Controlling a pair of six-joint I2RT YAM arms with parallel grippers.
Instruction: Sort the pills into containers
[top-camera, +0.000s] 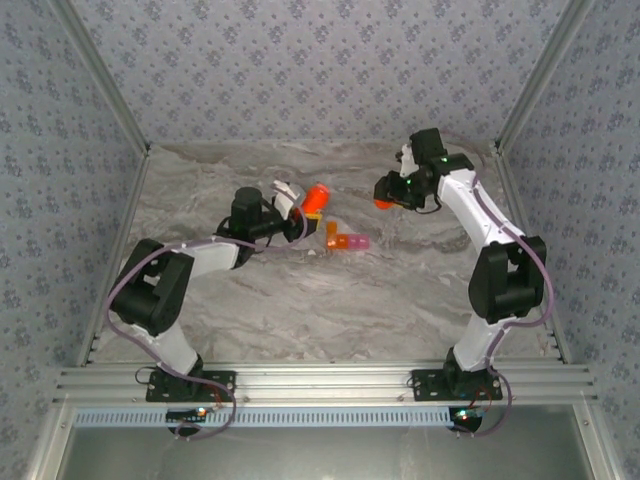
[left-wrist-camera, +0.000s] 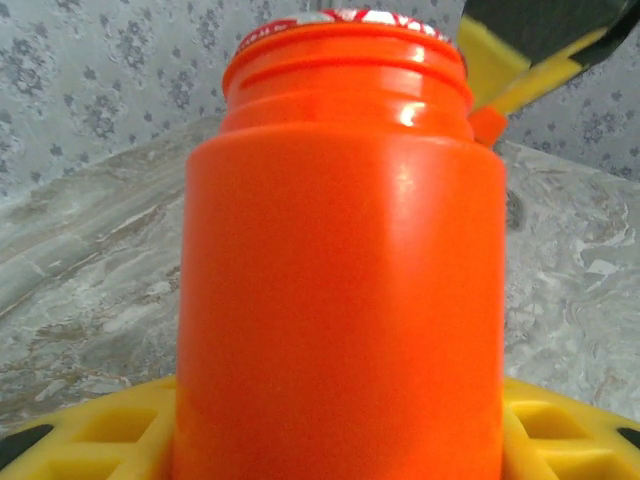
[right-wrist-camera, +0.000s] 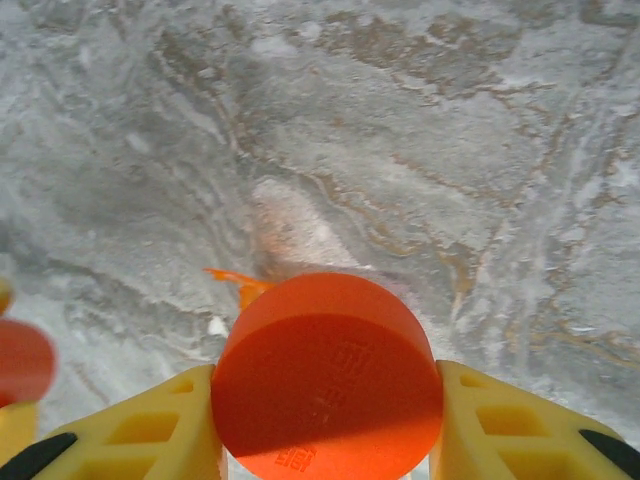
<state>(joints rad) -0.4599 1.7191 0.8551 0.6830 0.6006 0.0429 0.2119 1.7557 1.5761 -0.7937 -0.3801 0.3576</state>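
Observation:
My left gripper (top-camera: 300, 205) (left-wrist-camera: 340, 430) is shut on an orange round bottle (top-camera: 316, 197) (left-wrist-camera: 340, 270), held above the table left of centre. The bottle's mouth carries a red and white seal (left-wrist-camera: 345, 15). My right gripper (top-camera: 388, 195) (right-wrist-camera: 327, 410) is shut on the bottle's orange cap (top-camera: 383, 204) (right-wrist-camera: 327, 375), a short way right of the bottle. The containers (top-camera: 346, 240) lie on the table between and in front of both grippers, an orange cell beside a pink one. The pills are hidden.
The marble-patterned table (top-camera: 300, 300) is bounded by patterned walls at the back and sides. An orange sliver of plastic (right-wrist-camera: 243, 285) and a tiny white speck (right-wrist-camera: 215, 325) show on the table behind the cap. My right gripper's yellow finger (left-wrist-camera: 500, 60) looms past the bottle.

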